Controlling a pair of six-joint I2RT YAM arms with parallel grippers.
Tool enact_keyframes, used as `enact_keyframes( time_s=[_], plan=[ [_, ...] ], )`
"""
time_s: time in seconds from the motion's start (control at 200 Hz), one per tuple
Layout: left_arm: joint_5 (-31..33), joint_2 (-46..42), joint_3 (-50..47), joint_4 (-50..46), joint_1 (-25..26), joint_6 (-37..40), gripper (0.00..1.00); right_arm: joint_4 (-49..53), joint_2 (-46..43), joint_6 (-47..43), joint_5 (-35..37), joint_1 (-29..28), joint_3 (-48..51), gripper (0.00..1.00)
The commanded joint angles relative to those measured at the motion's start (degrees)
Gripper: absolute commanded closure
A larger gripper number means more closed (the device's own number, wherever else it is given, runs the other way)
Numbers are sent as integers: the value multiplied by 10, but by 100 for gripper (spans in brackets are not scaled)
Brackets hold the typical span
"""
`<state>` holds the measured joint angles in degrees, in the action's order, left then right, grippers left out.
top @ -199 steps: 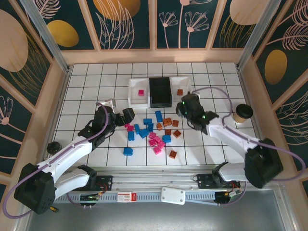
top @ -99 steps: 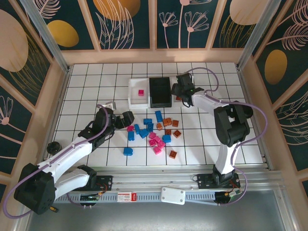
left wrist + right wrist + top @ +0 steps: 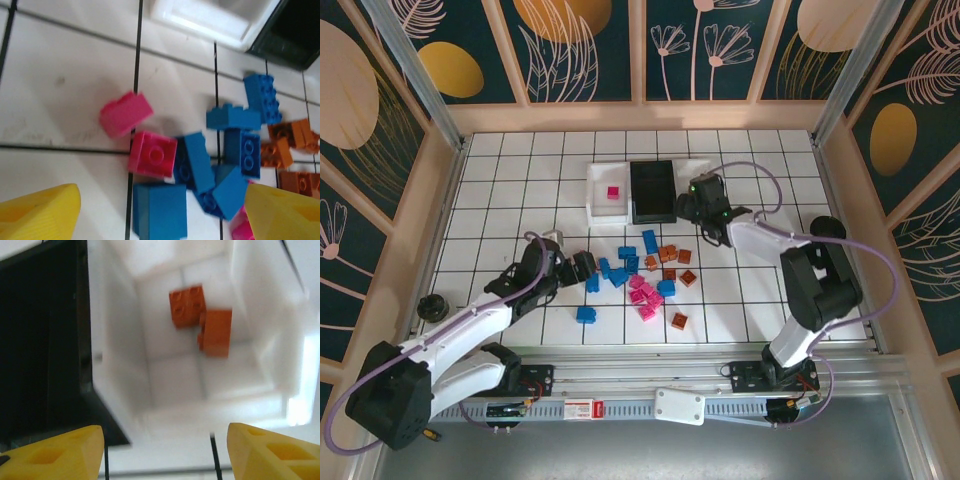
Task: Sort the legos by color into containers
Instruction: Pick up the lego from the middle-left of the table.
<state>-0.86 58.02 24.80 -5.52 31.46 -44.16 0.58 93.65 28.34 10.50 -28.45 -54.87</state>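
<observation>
The loose legos (image 3: pixel 642 272) lie jumbled on the white tiled table (image 3: pixel 500 190) in front of the three trays; pink, blue and orange-brown are mixed, and many touch. At the pile's left edge a tilted pink brick (image 3: pixel 125 113) sits just beside a second pink brick (image 3: pixel 152 154); that one touches a cluster of blue bricks (image 3: pixel 235 150), with orange-brown bricks (image 3: pixel 286 145) along its right side. A lone pink piece (image 3: pixel 613 192) lies in the left white tray (image 3: pixel 595 208); the black tray (image 3: pixel 653 190) stands between the two white ones. In the right white tray (image 3: pixel 120 365) two orange-brown pieces (image 3: pixel 187 306) rest against each other on the floor, one studs-up, the other too blurred to read.

My left gripper (image 3: pixel 161 200) hangs low over the pile's left edge; its yellow fingertips (image 3: pixel 40 212) stand wide apart and grip nothing; a blue block (image 3: pixel 150 220) lies on the table between them.

My right gripper (image 3: pixel 164 440) hovers above the right white tray, at its near wall and beside the black tray; its fingers (image 3: pixel 270 450) are spread apart and empty.
</observation>
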Motion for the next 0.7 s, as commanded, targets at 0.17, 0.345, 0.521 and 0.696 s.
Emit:
enact_keyframes(
  time_s=[0.17,0.345,0.521,0.696],
  plan=[
    [61,-24,-20,-115,122,-74,18,-67,-99,50,-24,-21,122,34],
    [136,17,10,-184,186,-86,19,-66,-141,53,-20,-21,149,33],
    [157,59,13,-188,219,-88,25,-66,-166,52,-16,-21,164,33],
    [140,94,18,-147,241,-88,30,-64,-173,54,-12,-20,177,33]
  ],
)
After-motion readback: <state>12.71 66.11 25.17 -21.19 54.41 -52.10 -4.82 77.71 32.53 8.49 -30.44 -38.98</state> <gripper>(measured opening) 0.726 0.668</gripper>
